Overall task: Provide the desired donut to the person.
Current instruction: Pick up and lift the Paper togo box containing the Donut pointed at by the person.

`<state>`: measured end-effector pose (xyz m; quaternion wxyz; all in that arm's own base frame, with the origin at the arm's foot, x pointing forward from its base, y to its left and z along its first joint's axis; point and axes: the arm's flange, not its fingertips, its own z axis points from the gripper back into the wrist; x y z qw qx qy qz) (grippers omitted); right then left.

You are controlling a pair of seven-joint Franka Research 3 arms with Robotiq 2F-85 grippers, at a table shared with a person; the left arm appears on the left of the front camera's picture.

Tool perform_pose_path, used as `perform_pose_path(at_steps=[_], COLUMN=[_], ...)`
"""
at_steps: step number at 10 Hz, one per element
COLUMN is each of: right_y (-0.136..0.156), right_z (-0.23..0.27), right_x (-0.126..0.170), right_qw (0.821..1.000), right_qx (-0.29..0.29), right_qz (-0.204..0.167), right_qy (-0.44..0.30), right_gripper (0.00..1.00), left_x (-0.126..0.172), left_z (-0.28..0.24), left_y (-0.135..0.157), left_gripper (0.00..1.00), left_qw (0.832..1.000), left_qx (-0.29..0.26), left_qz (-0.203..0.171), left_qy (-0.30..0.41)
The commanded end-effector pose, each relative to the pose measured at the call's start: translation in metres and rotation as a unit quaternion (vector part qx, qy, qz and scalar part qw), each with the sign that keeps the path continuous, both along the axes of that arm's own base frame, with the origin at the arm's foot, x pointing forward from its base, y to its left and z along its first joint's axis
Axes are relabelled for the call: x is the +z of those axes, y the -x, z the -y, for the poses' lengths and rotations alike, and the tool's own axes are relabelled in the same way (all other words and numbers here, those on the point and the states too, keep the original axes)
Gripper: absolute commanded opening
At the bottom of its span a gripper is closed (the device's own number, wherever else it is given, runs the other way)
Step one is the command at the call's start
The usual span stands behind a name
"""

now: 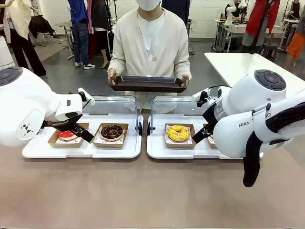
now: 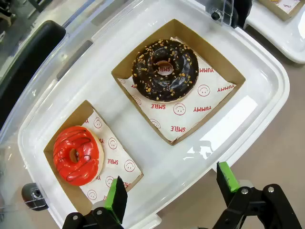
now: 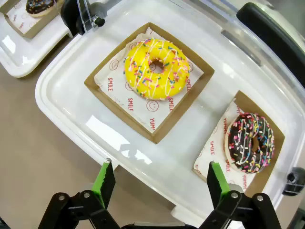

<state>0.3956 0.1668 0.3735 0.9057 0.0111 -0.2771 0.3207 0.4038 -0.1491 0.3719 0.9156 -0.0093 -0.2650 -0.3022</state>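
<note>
We record the left gripper (image 2: 170, 183) spread, empty, near the red donut (image 2: 76, 155); right gripper (image 3: 159, 169) spread, empty, near the yellow donut (image 3: 156, 69). The person (image 1: 150, 43) holds a dark tray (image 1: 147, 85).

**Quick headcount on the donut table**

You're looking at four donuts: a red donut (image 1: 66, 135), a nut-topped chocolate donut (image 1: 112, 131), a yellow sprinkled donut (image 1: 178, 133) and a chocolate sprinkled donut (image 3: 250, 142). They're sitting in four brown card boxes (image 2: 214, 56), one apiece. Two white trays are carrying them, the left tray (image 1: 81, 151) and the right tray (image 1: 181, 153), two donuts each. One person (image 1: 150, 43) is holding one dark tray (image 1: 147, 85).
</note>
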Motion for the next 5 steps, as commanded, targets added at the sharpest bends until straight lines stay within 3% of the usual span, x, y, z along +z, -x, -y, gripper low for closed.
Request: perform_pose_path(at_steps=[1, 5], right_y=[0.0, 0.0], right_z=[0.0, 0.0], right_x=[0.0, 0.0], right_qw=[1.0, 1.0], right_qx=[0.0, 0.0], right_qz=[0.0, 0.0], right_qy=[0.0, 0.0], right_gripper=[1.0, 1.0], left_x=[-0.0001, -0.0001], left_z=[0.0, 0.0], left_y=[0.0001, 0.0001], left_gripper=[1.0, 1.0], left_qw=[1.0, 1.0], left_qx=[0.0, 0.0], left_qz=[0.0, 0.0], left_qy=[0.0, 0.0])
